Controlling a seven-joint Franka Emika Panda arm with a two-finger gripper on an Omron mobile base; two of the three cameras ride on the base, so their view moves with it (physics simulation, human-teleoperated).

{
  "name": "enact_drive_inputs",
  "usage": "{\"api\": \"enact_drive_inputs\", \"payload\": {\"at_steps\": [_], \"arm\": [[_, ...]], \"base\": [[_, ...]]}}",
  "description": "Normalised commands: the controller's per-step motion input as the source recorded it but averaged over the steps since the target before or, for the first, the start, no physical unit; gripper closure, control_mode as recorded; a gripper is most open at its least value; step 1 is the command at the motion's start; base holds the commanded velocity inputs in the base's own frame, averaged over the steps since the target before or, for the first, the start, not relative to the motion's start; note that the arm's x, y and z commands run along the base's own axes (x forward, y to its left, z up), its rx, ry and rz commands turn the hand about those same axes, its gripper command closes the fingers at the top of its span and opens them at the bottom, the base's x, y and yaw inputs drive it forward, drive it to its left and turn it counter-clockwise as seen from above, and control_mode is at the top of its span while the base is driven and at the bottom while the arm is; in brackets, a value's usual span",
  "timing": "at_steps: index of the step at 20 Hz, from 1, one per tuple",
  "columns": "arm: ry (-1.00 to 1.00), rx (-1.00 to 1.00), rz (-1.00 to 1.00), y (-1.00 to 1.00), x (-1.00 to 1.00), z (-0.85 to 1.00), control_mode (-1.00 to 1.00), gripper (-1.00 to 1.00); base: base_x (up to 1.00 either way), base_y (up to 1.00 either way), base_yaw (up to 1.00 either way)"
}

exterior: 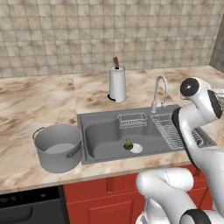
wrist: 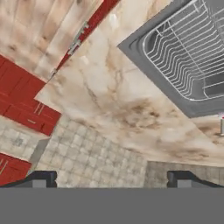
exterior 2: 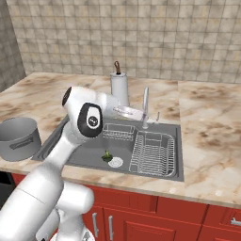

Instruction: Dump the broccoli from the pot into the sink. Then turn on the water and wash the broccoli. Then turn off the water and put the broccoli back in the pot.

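Broccoli lies in the sink basin beside the drain. Pot stands upright on the counter, left of the sink. Gripper fully open, holding nothing.

The rectangular dark grey metal sink is the landmark. In its deep basin, just beside the round drain, lies the small green broccoli floret (its paler stem is too small to make out). The large round grey metal stockpot stands upright on the counter, against the sink's left edge, one loop handle toward the basin.
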Motion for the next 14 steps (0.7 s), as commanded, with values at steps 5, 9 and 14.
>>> {"api": "enact_drive_inputs", "payload": {"at_steps": [5,9,14], "arm": [[0.48,-0.01,0.26,0.69,-0.14,0.25,-1.00,-1.00],[0.36,0.00,0.15,0.95,0.00,-0.25,-1.00,-1.00],[0.24,0.00,0.04,0.95,0.06,-0.67,-1.00,-1.00]], "base": [[0.00,0.00,0.00],[0.00,0.00,0.00],[0.00,0.00,0.00]]}}
